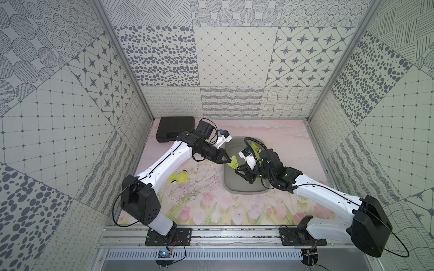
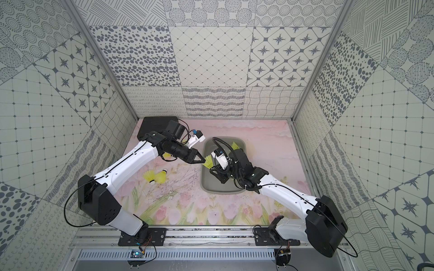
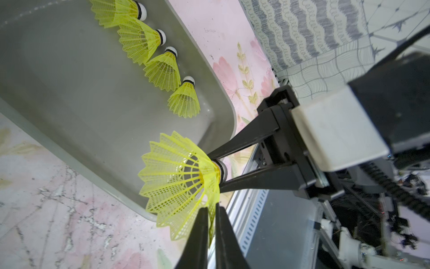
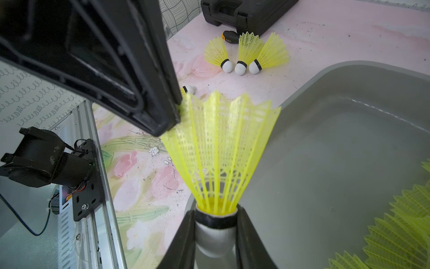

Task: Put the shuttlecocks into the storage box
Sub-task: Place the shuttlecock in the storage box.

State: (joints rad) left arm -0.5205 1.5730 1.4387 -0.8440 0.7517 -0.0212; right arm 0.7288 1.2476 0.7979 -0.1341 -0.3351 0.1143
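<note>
One neon yellow shuttlecock (image 1: pixel 234 162) (image 4: pixel 218 149) hangs over the left rim of the grey storage box (image 1: pixel 244 190) (image 3: pixel 69 81), gripped from both ends. My right gripper (image 4: pixel 215 214) (image 1: pixel 238 169) is shut on its white cork. My left gripper (image 3: pixel 211 207) (image 1: pixel 231 160) is shut on the edge of its mesh skirt. Several more shuttlecocks (image 3: pixel 162 69) lie in a row along one wall inside the box. Two lie loose on the mat (image 1: pixel 179 178) by the left arm. Three more (image 4: pixel 244 51) sit together on the mat near the case.
A black hard case (image 1: pixel 175 127) (image 4: pixel 244 11) stands at the back left corner. A screwdriver's orange-and-black handle (image 4: pixel 229 37) pokes out behind the three loose shuttlecocks. Patterned walls close in the flowered mat on three sides, and a metal rail runs along the front.
</note>
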